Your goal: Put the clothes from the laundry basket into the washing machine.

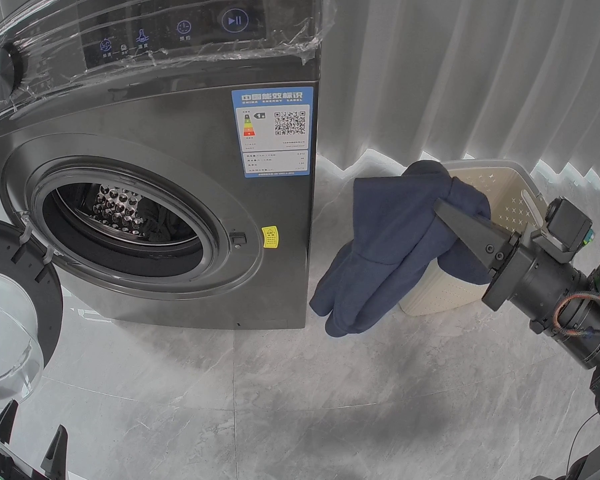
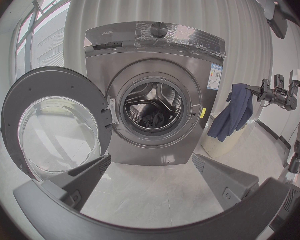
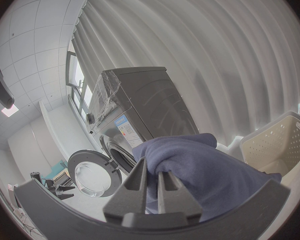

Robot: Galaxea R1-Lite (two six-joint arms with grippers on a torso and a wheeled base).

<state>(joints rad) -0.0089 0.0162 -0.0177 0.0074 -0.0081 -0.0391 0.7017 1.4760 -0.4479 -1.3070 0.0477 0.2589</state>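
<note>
A navy blue garment (image 1: 387, 241) hangs in the air in front of the cream laundry basket (image 1: 507, 195), to the right of the washing machine (image 1: 180, 141). My right gripper (image 1: 450, 211) is shut on the garment's upper part (image 3: 190, 164); the cloth droops toward the floor. The washer's round door (image 2: 56, 120) stands swung open to the left, and dark clothes (image 2: 153, 119) lie inside the drum (image 1: 123, 218). My left gripper (image 1: 30, 435) is low at the near left, open and holding nothing, facing the drum opening (image 2: 153, 105).
Grey tiled floor (image 1: 313, 401) spreads before the machine. White curtains (image 1: 480, 61) hang behind the basket. The open glass door (image 1: 10, 315) juts out on the left near my left arm.
</note>
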